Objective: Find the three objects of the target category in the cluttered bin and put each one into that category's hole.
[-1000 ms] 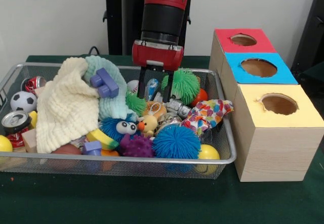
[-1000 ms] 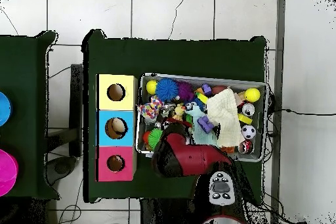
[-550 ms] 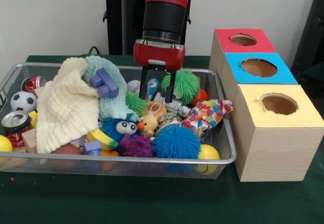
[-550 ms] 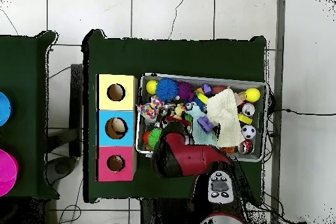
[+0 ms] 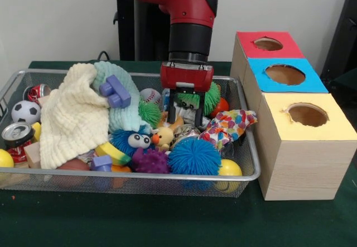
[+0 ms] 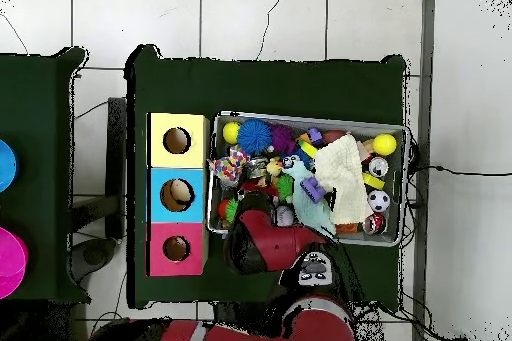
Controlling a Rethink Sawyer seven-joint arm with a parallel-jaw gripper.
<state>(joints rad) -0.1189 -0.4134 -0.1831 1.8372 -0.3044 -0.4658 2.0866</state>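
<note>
My gripper (image 5: 186, 121) hangs open inside the wire bin (image 5: 250, 163), right of its middle. Its black fingers (image 5: 172, 110) reach down on either side of a crushed silver can (image 5: 188, 117), in front of the green koosh ball (image 5: 212, 93); I cannot tell whether they touch the can. A second crushed can (image 5: 186, 133) lies just below. One soda can stands upright and another lies tilted at the bin's left end. In the overhead view the red arm (image 6: 268, 242) hides the gripper.
Three boxes with round holes stand right of the bin: red (image 5: 268, 44), blue (image 5: 285, 74), yellow (image 5: 307, 115). The bin also holds a cream cloth (image 5: 70, 113), purple block (image 5: 115, 91), blue koosh ball (image 5: 194, 156), yellow duck (image 5: 163, 137), patterned cloth (image 5: 228, 125) and soccer ball (image 5: 25, 112).
The gripper has shifted to the picture's right and dropped lower into the bin, from beside the baseball to over the crushed silver can. The objects have not visibly moved.
</note>
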